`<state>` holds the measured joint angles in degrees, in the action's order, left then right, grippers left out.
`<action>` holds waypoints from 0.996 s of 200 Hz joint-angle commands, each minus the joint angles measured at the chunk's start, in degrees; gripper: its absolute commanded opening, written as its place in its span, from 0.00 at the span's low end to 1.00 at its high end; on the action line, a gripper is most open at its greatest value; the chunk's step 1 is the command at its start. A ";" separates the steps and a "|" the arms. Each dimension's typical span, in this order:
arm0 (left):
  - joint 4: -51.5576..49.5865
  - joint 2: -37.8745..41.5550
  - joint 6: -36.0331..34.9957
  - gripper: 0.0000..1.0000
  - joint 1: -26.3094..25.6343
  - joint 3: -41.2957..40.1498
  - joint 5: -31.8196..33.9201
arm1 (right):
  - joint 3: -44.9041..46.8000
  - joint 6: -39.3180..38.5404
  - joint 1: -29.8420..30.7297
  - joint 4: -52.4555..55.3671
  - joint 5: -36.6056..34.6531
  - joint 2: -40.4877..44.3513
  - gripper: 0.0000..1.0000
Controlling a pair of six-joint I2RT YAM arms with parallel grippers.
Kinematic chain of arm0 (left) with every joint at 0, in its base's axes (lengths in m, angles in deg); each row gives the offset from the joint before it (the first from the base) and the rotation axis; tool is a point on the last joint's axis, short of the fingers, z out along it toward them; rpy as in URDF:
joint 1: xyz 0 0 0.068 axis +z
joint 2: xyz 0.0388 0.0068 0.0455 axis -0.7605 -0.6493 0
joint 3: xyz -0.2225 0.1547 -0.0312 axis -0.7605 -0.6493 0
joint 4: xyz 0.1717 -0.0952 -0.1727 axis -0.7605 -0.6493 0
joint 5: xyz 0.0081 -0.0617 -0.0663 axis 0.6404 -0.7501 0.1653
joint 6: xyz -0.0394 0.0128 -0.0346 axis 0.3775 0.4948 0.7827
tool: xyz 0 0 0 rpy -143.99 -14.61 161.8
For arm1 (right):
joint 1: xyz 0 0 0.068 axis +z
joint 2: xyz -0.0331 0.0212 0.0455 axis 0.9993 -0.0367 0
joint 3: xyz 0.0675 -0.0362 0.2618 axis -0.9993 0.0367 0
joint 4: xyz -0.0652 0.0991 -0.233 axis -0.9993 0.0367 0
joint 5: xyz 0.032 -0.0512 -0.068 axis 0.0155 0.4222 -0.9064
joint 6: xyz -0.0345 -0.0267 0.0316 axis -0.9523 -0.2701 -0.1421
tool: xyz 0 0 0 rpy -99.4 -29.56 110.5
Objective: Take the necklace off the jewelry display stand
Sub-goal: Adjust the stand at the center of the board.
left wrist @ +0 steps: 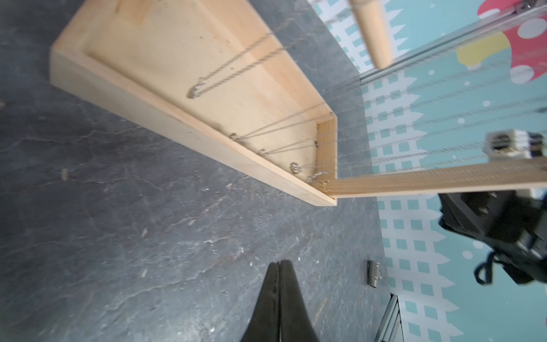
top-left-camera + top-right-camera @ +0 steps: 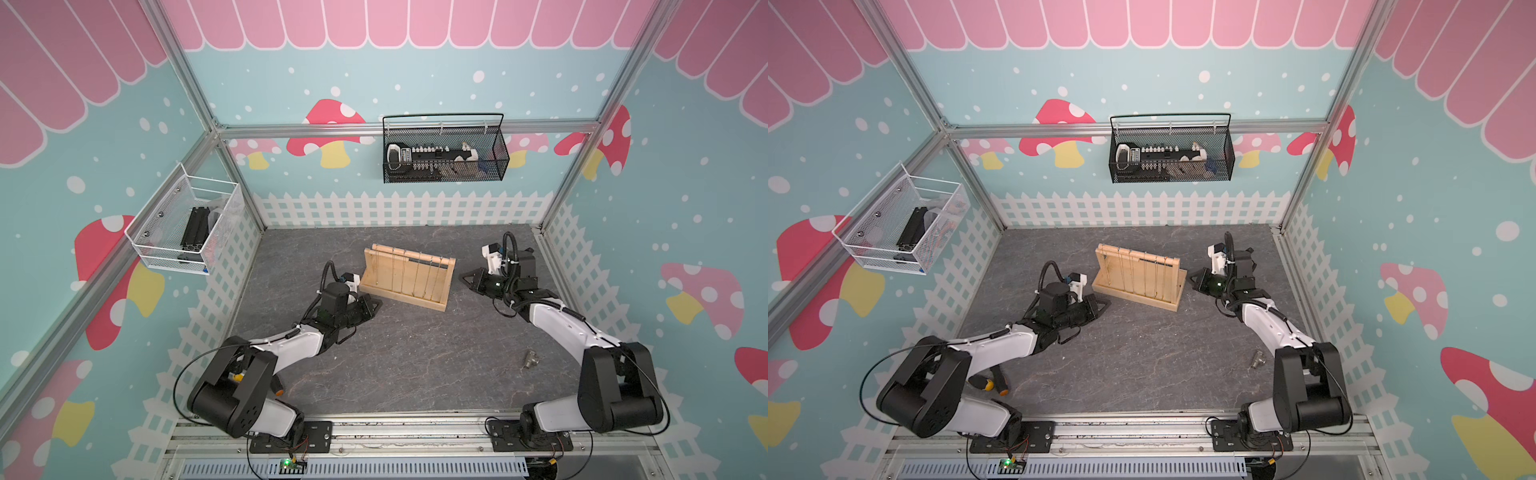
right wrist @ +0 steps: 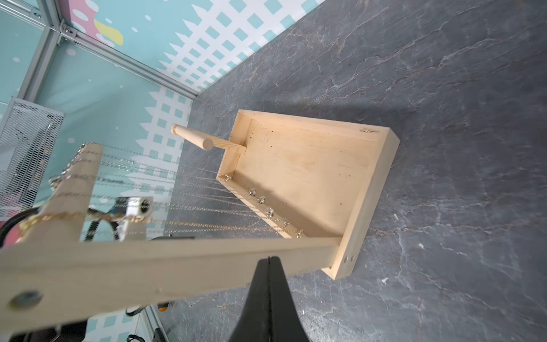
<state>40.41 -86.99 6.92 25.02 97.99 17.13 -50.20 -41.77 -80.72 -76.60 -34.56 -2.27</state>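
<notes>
Wood rack, the jewelry display stand (image 2: 405, 291), sits upright on the bench (image 2: 395, 365) between the 2 claws. Its long axis and dowel bar run from just beside the left claw (image 2: 377, 304) across to near the right claw (image 2: 466, 277). Both claws are pressed fully closed and empty, and the necklaces (image 3: 213, 225) hang from bar to base.

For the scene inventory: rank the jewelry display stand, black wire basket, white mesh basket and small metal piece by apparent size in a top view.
1. White mesh basket and black wire basket: alike, both wall-hung nearer the camera, so unranked.
2. Jewelry display stand.
3. Small metal piece.
</notes>
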 commanded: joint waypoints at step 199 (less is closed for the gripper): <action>-14.53 9.70 -6.34 0.30 -0.65 0.69 6.89 | 0.29 6.84 2.00 -8.83 6.46 -2.14 0.00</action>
<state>27.40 -79.12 0.76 24.32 98.88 23.19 -50.59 -34.25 -79.21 -86.63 -26.01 -7.97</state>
